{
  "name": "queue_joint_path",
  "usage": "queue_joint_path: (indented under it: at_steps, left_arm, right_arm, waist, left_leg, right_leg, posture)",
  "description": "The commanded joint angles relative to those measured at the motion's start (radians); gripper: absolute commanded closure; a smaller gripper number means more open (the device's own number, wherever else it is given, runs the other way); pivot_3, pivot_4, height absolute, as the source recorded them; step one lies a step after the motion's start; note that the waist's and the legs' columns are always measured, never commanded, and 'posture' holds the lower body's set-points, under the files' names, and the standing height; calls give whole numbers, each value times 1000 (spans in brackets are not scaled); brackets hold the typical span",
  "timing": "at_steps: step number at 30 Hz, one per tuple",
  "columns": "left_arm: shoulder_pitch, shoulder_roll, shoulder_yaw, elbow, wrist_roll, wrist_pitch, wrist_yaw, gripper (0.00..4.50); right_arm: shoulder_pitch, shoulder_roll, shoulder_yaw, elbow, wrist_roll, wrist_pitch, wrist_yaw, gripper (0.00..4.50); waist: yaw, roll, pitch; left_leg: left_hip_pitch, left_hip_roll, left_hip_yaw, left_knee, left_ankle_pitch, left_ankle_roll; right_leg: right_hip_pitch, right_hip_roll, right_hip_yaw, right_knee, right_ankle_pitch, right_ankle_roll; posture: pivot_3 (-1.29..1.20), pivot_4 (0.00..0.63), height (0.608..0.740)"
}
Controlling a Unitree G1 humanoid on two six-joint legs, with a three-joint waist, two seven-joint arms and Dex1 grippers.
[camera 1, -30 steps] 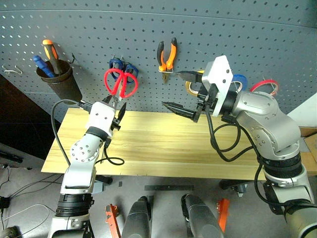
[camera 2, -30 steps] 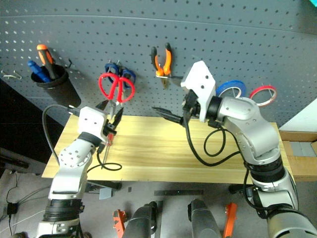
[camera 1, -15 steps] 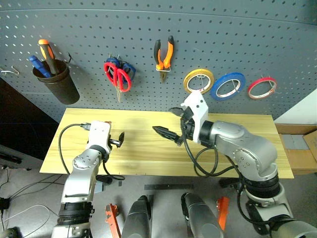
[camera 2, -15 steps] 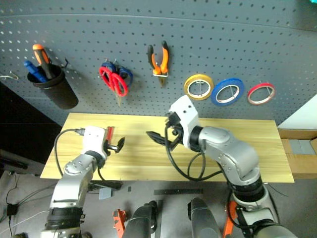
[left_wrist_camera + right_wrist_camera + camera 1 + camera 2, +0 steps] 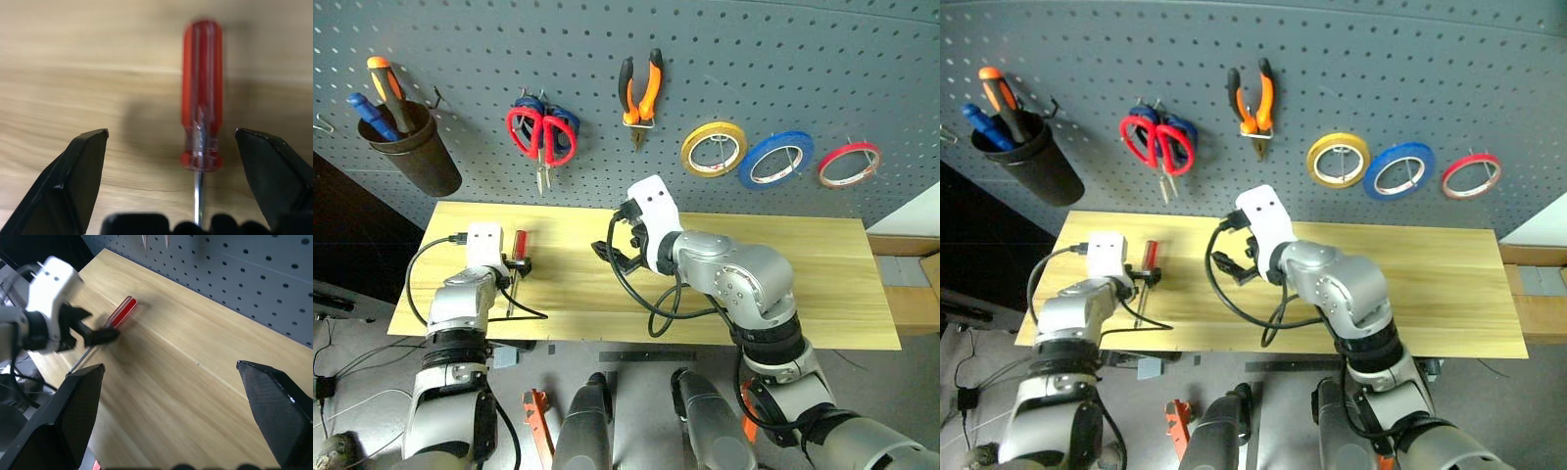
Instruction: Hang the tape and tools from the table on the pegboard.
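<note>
The red-handled screwdriver [image 5: 519,245] lies flat on the bench [image 5: 822,284], near the bench's left end, its handle pointing toward the pegboard [image 5: 754,59] and its thin metal shaft running back toward the bench's front edge. The left gripper [image 5: 171,147] sits low over that screwdriver with its two black fingers [image 5: 80,166] spread wide, one on each side of the lower handle and shaft, neither one touching it. The right gripper [image 5: 607,257] hangs over the middle of the bench, to the right of the screwdriver, its fingers [image 5: 274,406] also standing far apart with nothing between them. On the pegboard above the screwdriver, the red-handled scissors [image 5: 540,137] hang tips down, overlapping the blue-handled scissors [image 5: 530,103] behind them. Right of the scissors hang the orange-and-black pliers [image 5: 640,93], then the yellow roll [image 5: 715,149], the blue roll [image 5: 775,160] and, furthest from the screwdriver, the thin red tape [image 5: 850,164]. Left of the scissors a dark cup [image 5: 411,152] holds an orange-handled screwdriver [image 5: 386,88] and a blue-handled screwdriver [image 5: 367,113].
</note>
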Motion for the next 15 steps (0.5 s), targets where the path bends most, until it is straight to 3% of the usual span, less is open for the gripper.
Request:
queue_joint_path:
  at_steps: [1, 2, 5, 14, 15]
  left_arm:
    - [-22, 1, -4, 91, -1, -32, 2, 52]
    - [-35, -1, -2, 119, -2, -47, 5, 52]
    - [-49, 2, -1, 161, -1, -79, 9, 637]
    - [15, 12, 26, 115, -27, -103, 12, 3662]
    - [28, 12, 28, 95, -29, -107, 13, 3694]
  right_arm:
    - [-33, 14, 18, -43, 2, -11, 14, 0]
    - [-39, 12, 23, -48, 0, -9, 17, 0]
    - [-51, 7, 31, -60, -1, -2, 25, 0]
    - [-101, -46, 57, -60, -19, -41, 66, 0]
    - [-106, -51, 59, -61, -20, -48, 73, 0]
  waist:
    - [-1, 0, 0]
    - [-2, 0, 0]
    - [-4, 1, 1]
    - [-15, 0, 0]
    - [-19, 0, 0]
  left_leg:
    - [0, 0, 0, 0, 0, 0]
    - [0, 0, 1, 0, 0, 0]
    - [0, 0, 1, 0, 0, 0]
    - [0, 1, 1, 0, 0, 0]
    - [0, 2, 1, 0, 0, 0]
  right_leg:
    - [0, 0, 0, 0, 0, 0]
    - [0, 0, 1, 0, 0, 0]
    - [0, 0, 1, 0, 0, 0]
    - [0, 0, 1, 0, 0, 0]
    - [0, -1, 1, 0, 0, 0]
  posture:
    - [-144, 419, 740]
    - [-149, 417, 740]
    - [-155, 413, 740]
    - [-158, 368, 740]
    - [-157, 364, 740]
